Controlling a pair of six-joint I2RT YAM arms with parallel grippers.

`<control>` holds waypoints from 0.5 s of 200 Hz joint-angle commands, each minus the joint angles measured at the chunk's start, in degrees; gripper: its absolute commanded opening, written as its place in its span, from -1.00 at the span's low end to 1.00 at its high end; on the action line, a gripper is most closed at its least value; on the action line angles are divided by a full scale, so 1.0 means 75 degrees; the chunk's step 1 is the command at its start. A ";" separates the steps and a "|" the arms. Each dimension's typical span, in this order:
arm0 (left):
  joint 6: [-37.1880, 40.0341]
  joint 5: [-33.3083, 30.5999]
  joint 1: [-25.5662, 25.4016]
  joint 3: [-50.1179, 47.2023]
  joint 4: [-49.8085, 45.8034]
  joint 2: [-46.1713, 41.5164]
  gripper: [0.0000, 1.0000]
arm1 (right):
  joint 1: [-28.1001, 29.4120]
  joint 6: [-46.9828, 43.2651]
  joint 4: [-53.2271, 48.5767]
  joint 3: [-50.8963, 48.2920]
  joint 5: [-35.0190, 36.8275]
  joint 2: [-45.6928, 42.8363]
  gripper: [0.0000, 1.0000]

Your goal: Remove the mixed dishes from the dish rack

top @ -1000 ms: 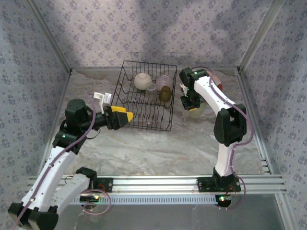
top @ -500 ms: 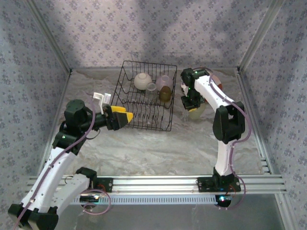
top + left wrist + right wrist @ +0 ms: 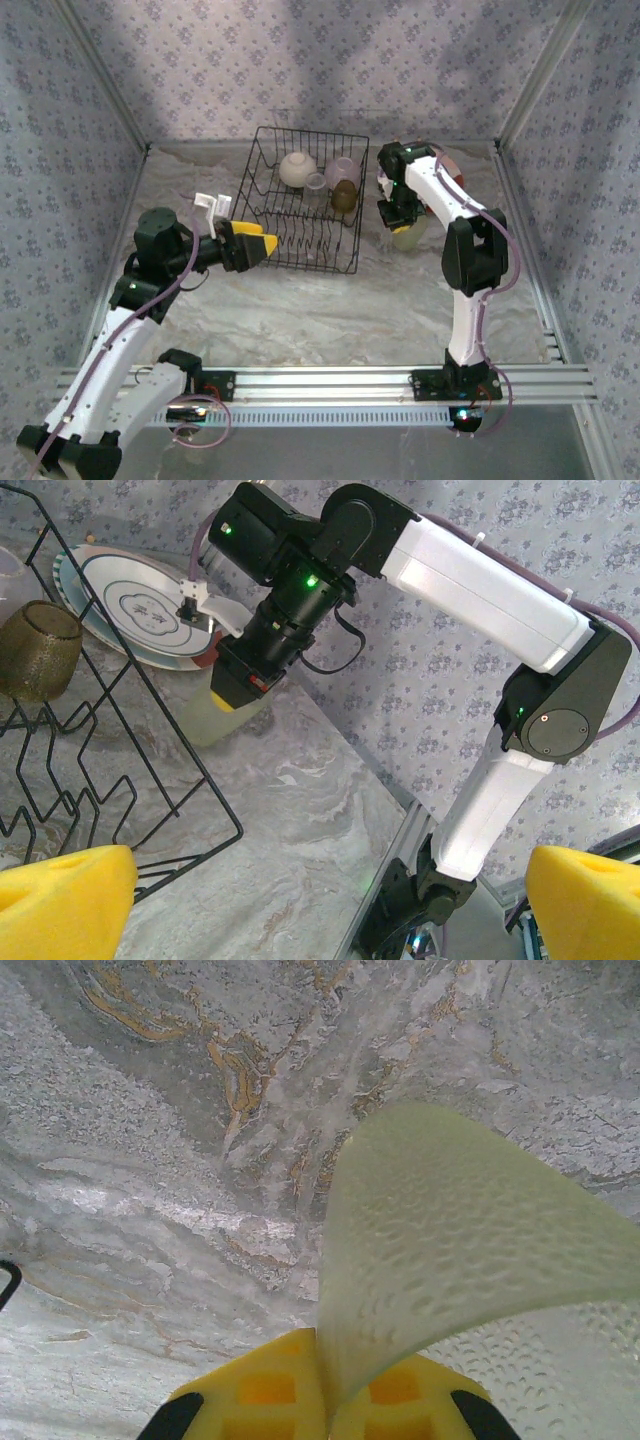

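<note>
While the dish rack (image 3: 300,205) sits on the marble table (image 3: 330,310) holding bowls (image 3: 298,168) and an amber cup (image 3: 35,650), I see plates (image 3: 120,605) half hidden behind my right arm (image 3: 440,195), my left gripper (image 3: 250,243) gaping at the rack's left, and my right gripper (image 3: 318,1400) pinching the rim of the yellowish cup (image 3: 450,1260) at its right.

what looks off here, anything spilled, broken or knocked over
Nothing stands out. No spill or breakage shows on the table. The right gripper pinches the wall of a pale yellowish cup beside the dish rack, and the left gripper hangs open at the rack's near left corner.
</note>
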 commanded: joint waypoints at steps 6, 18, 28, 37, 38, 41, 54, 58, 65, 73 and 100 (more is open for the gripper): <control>0.0011 0.0085 -0.0041 -0.0061 0.0226 -0.0136 0.99 | -0.0046 -0.0098 -0.0270 0.0303 -0.0020 0.0200 -0.83; 0.0011 0.0085 -0.0041 -0.0061 0.0226 -0.0131 0.99 | -0.0045 -0.0106 -0.0252 0.0326 0.0021 0.0230 -0.81; 0.0011 0.0085 -0.0041 -0.0061 0.0226 -0.0122 0.99 | -0.0051 -0.0102 -0.0253 0.0338 0.0025 0.0257 -0.80; 0.0011 0.0085 -0.0041 -0.0061 0.0226 -0.0134 0.98 | -0.0043 -0.0105 -0.0263 0.0359 0.0022 0.0280 -0.79; 0.0011 0.0085 -0.0041 -0.0061 0.0226 -0.0132 0.99 | -0.0042 -0.0106 -0.0258 0.0354 0.0024 0.0281 -0.78; 0.0014 0.0085 -0.0043 -0.0061 0.0220 -0.0125 0.98 | -0.0043 -0.0107 -0.0253 0.0359 0.0017 0.0282 -0.78; 0.0011 0.0085 -0.0036 -0.0061 0.0226 -0.0130 0.99 | -0.0046 -0.0102 -0.0259 0.0371 0.0015 0.0302 -0.76; 0.0011 0.0085 -0.0041 -0.0061 0.0226 -0.0131 0.99 | -0.0043 -0.0107 -0.0264 0.0373 0.0015 0.0303 -0.75; 0.0011 0.0085 -0.0041 -0.0067 0.0226 -0.0127 0.99 | -0.0052 -0.0107 -0.0265 0.0385 0.0004 0.0316 -0.73; 0.0011 0.0079 -0.0041 -0.0063 0.0227 -0.0127 0.99 | -0.0042 -0.0107 -0.0284 0.0406 -0.0004 0.0318 -0.72; 0.0006 0.0084 -0.0041 -0.0061 0.0227 -0.0130 0.99 | -0.0044 -0.0107 -0.0301 0.0464 0.0003 0.0312 -0.64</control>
